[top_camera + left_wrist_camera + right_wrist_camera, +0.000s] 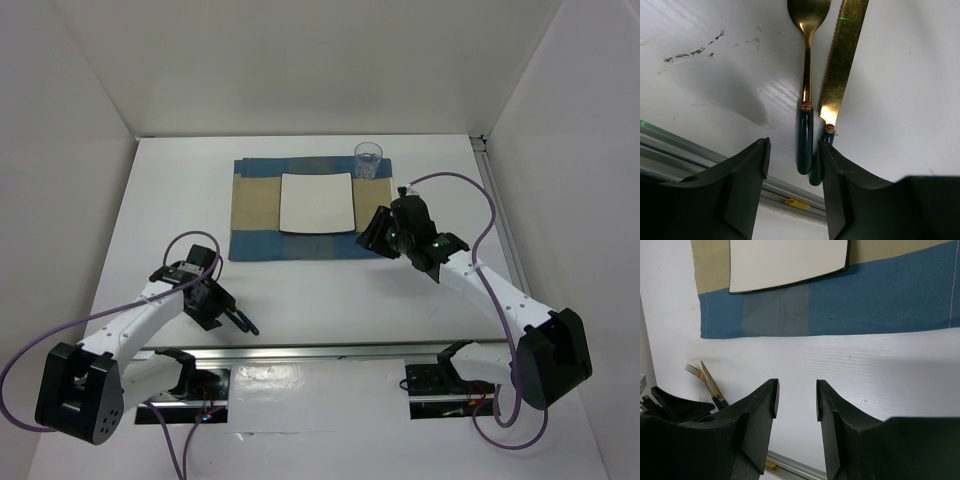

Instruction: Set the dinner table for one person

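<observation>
The left pincer (792, 156) is spread over the fork (806, 75) and knife (842, 65) handles on the surface (715, 85), while the right pincer (796, 396), also spread, holds nothing.

White dinner table (300, 290), striped placemat (255, 240) — fork (807, 85), knife (842, 60) near edge

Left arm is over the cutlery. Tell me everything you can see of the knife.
The knife has a shiny gold blade with a serrated edge facing the fork, a small gold collar and a dark green handle. It lies flat on the white table, close beside the fork, blade pointing away from the left pincer. The open jaws straddle the fork's handle. The knife's handle end runs behind one finger; contact there is unclear.
</observation>
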